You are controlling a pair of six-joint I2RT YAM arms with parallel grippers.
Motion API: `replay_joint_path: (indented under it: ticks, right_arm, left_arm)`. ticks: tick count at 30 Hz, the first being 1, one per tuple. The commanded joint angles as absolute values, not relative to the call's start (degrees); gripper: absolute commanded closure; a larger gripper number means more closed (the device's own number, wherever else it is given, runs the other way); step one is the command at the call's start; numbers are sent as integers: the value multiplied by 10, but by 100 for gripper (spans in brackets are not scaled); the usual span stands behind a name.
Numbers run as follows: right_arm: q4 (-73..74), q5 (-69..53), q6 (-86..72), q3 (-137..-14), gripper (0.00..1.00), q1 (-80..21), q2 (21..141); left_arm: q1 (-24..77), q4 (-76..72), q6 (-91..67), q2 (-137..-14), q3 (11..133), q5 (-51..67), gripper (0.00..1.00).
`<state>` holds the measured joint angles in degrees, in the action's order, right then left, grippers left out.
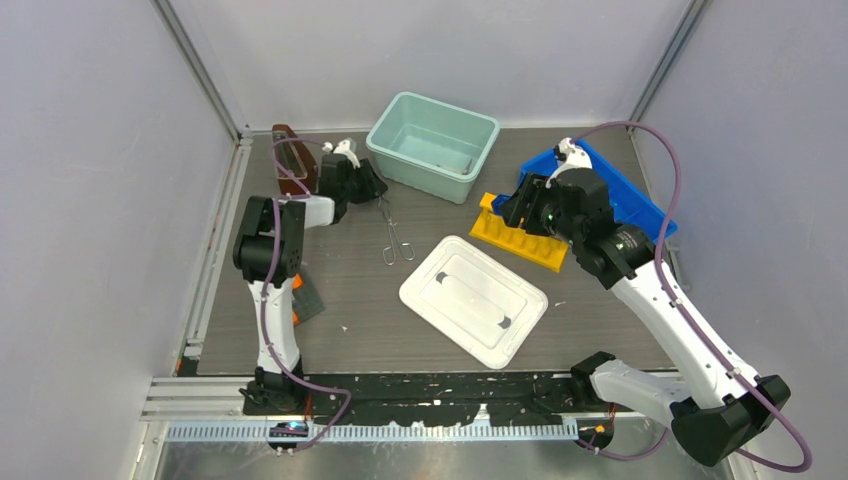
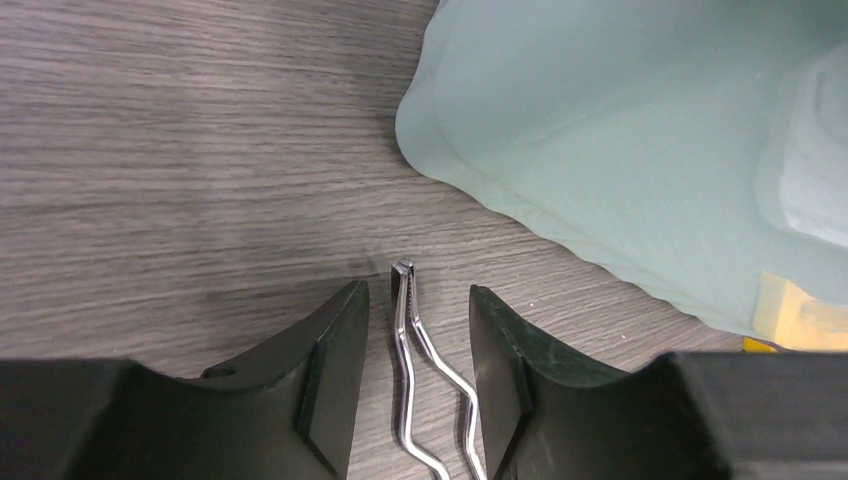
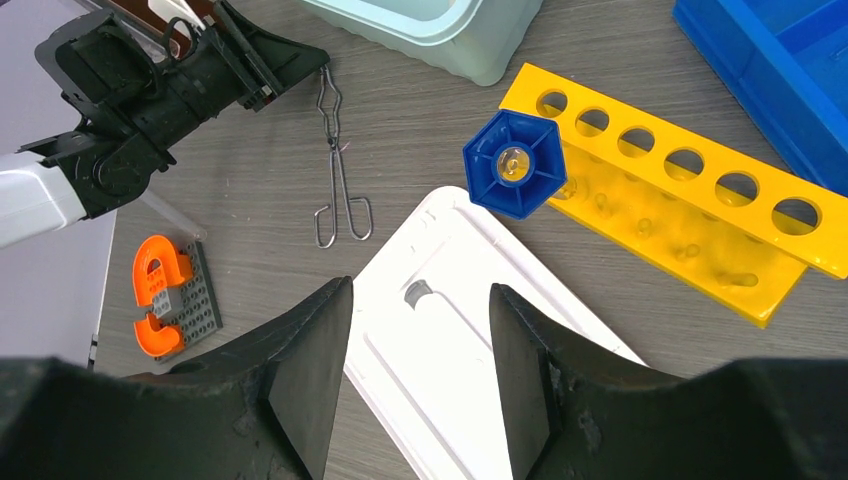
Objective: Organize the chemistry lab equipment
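Observation:
Slim silver wire tongs lie on the dark wood table between the teal bin and the white lid. In the left wrist view their closed tip end lies between my fingers. My left gripper is open, low over the table, with a gap on each side of the tongs; it also shows in the top view. My right gripper is open and empty, high above the white lid, over the yellow rack in the top view. A blue hexagonal knob sits at the yellow rack's end. A clear tube lies by the left arm. No white triangle shows.
A teal bin stands at the back, close to the tongs' tip. A yellow holed rack and a blue tray are at the right. A white lid lies mid-table. Orange pieces on a grey plate sit at the left.

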<state>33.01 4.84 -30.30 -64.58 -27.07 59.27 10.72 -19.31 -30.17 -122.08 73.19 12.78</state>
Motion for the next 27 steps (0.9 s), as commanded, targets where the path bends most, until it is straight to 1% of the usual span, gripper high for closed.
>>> replay_joint_path:
  ticks: [1, 8, 14, 18, 22, 27]
  right_arm:
    - [312, 53, -310, -651, 42, -274, 593]
    - [310, 51, -312, -658, 42, -274, 596]
    - [311, 50, -316, -650, 42, -274, 585]
    - [313, 52, -316, -648, 42, -274, 579]
    - [314, 55, -316, -650, 42, -274, 575]
    - [322, 53, -318, -654, 42, -274, 572]
  left_arm:
    - [96, -227, -324, -1247, 741, 166, 56]
    - [93, -223, -333, -1259, 752, 184, 59]
    - [91, -214, -344, -1278, 772, 204, 60]
    - [90, -221, -351, -1276, 764, 205, 69]
    - [87, -218, -349, -1266, 750, 201, 84]
    - [82, -198, -325, -1233, 732, 192, 93]
